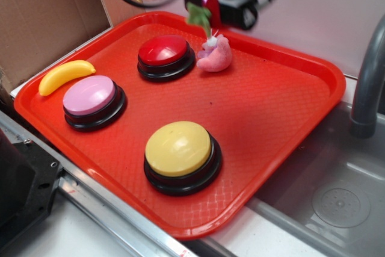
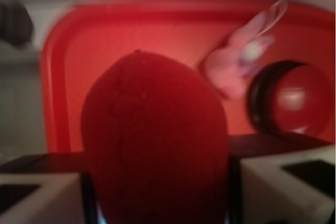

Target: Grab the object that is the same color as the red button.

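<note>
Fuzzy plush strawberry (image 2: 155, 140), glossy plastic red button (image 1: 163, 50), textured plastic tray (image 1: 271, 106).

- The plush strawberry (image 2: 155, 145) fills the lower centre of the wrist view, fuzzy and dark red; its green leafy stem (image 1: 198, 16) shows at the exterior view's top centre.
- The red button (image 1: 165, 56), a glossy dome on a black base, sits upright in the upper middle.

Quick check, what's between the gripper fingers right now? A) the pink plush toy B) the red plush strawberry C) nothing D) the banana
B: the wrist view shows the red plush strawberry filling the gap between the gripper fingers, while the pink plush toy and the banana lie on the tray.
</note>
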{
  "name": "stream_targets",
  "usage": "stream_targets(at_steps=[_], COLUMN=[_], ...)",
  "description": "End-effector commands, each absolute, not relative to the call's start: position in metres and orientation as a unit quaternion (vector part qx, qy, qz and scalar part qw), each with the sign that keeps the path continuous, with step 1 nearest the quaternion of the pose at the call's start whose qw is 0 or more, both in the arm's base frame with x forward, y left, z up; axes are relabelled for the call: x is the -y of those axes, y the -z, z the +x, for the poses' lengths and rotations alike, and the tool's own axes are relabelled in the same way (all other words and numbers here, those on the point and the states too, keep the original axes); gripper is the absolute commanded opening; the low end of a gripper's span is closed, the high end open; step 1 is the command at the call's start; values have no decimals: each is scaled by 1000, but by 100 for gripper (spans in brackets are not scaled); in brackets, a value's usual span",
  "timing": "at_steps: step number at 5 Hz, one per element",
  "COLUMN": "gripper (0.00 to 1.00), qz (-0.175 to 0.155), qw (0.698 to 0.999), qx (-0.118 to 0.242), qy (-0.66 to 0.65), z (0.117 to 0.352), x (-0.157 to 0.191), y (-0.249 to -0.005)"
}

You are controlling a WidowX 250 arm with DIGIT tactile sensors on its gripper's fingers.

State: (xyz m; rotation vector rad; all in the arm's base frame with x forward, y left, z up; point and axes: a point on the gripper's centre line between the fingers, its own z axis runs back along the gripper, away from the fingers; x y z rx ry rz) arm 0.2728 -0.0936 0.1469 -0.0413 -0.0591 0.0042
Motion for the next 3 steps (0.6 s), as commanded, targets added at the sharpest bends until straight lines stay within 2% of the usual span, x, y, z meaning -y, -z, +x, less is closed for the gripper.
stream_targets(at_steps=[1, 3], gripper=[0, 0], qz=[-54, 3], qw=[996, 995], qx=[70, 56], qy=[-21, -79], z=[237, 226], x=[41, 20], y=[-196, -197])
